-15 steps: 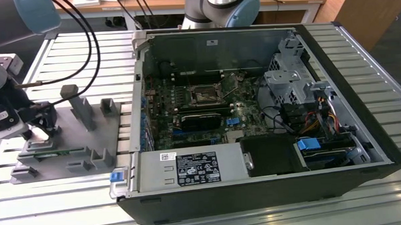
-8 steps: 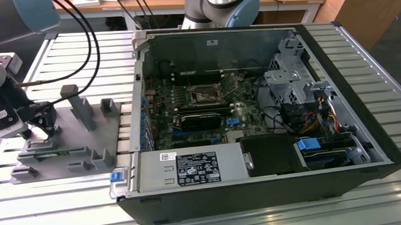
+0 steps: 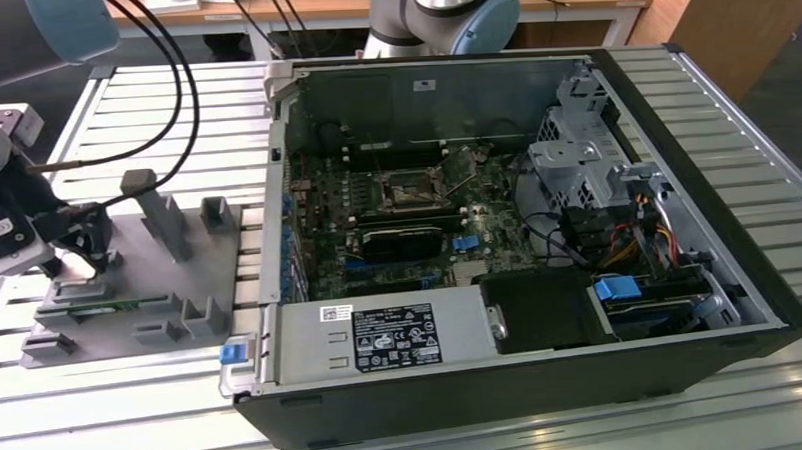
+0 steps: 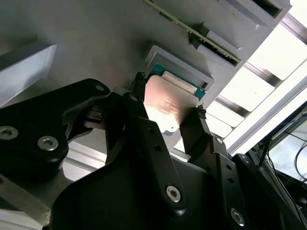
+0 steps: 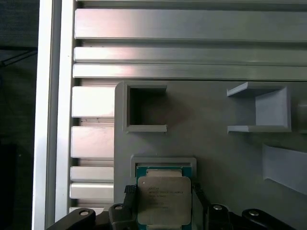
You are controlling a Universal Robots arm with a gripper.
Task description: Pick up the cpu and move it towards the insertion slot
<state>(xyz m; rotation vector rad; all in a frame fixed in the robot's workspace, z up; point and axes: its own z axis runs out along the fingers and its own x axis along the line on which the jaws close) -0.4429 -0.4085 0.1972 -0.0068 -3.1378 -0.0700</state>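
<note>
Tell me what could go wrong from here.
The jaws of the gripper pinch the cpu only by its thin edges, so it may slip or tilt.
The recess rim of the grey fixture hugs the cpu and could snag it.
The insertion slot lies inside the case, past its wall, which the arm might clip.

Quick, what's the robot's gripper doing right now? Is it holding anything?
Gripper: closed on the cpu, one finger on each side of it, right over the grey fixture.
</note>
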